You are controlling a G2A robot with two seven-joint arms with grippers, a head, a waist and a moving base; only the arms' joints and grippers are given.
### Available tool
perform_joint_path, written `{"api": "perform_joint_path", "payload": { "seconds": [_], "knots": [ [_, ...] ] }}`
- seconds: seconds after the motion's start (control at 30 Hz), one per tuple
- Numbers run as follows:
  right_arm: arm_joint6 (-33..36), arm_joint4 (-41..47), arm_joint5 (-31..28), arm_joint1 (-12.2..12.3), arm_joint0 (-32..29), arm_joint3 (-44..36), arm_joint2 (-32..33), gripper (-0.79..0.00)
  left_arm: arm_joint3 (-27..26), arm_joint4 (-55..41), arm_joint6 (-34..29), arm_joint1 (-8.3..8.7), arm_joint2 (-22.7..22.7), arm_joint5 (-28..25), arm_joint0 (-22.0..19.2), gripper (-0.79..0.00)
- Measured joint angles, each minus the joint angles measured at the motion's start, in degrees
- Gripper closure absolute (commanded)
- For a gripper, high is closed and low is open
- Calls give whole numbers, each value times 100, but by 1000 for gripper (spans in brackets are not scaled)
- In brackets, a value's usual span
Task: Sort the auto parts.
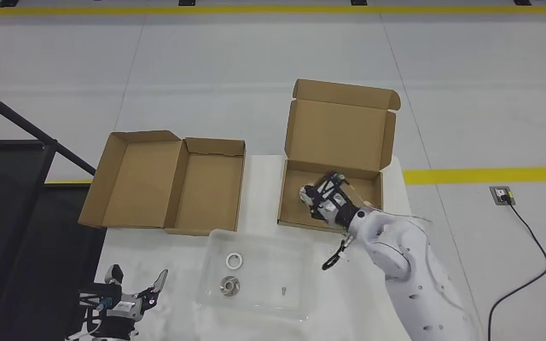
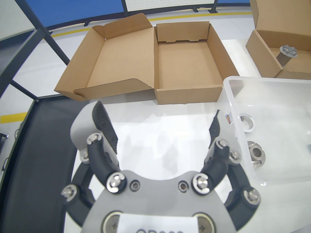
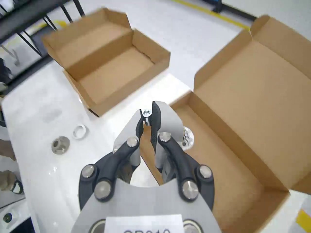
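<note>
My right gripper is shut on a small silver screw, held over the near left corner of the right cardboard box. From above, that gripper sits inside the same box. A toothed metal part stands in that box, partly behind a finger, and also appears as the toothed part. A white ring, a metal flange and a small screw lie in the clear bin. My left gripper hovers open and holds nothing at the table's near left corner.
An open cardboard box with nothing in it lies at the back left, its lid folded flat to the left. A dark rack borders the table's left side. Bare white table lies between the left gripper and the bin.
</note>
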Motion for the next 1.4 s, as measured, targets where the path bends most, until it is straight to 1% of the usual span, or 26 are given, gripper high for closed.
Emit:
{"api": "perform_joint_path", "payload": {
  "seconds": [0.03, 0.17, 0.27, 0.33, 0.5, 0.73, 0.9, 1.03, 1.2, 1.23, 1.27, 1.33, 1.4],
  "knots": [
    [383, -121, 159, -3, 81, 35, -75, 0, 0, 0, 0, 0, 0, 0, 0, -785],
    [1407, -138, 406, -10, 454, 468, -169, 0, 0, 0, 0, 0, 0, 0, 0, -785],
    [1912, -173, 495, -34, 786, 951, -351, 0, 0, 0, 0, 0, 0, 0, 0, -785],
    [2037, -225, 585, -63, 947, 1226, -503, 0, 0, 0, 0, 0, 0, 0, 0, -785],
    [2105, -411, 890, -158, 1315, 2041, -937, 0, 0, 0, 0, 0, 0, 0, 0, -785],
    [1926, -531, 1340, -344, 1751, 3066, -1500, 0, 0, 0, 0, 0, 0, 0, 0, -785],
    [1685, -448, 1433, -434, 2028, 3690, -1643, 0, 0, 0, 0, 0, 0, 0, 0, -785],
    [1589, -540, 1649, -495, 2180, 4046, -1753, 0, 0, 0, 0, 0, 0, 0, 0, -785],
    [1512, -447, 1651, -565, 2387, 4452, -1817, 0, 0, 0, 0, 0, 0, 0, 0, -785],
    [1494, -429, 1647, -576, 2416, 4507, -1827, -102, 0, 0, 0, 0, 0, 0, 0, -785],
    [1477, -411, 1642, -590, 2452, 4574, -1839, -274, 0, 0, 0, 0, 0, 0, 0, -785],
    [1466, -393, 1640, -609, 2504, 4667, -1856, -320, 0, 0, 0, 0, 0, 0, 0, -785],
    [1453, -373, 1643, -631, 2554, 4756, -1876, -311, 0, 0, 0, 0, 0, 0, 0, -785]
  ]
}}
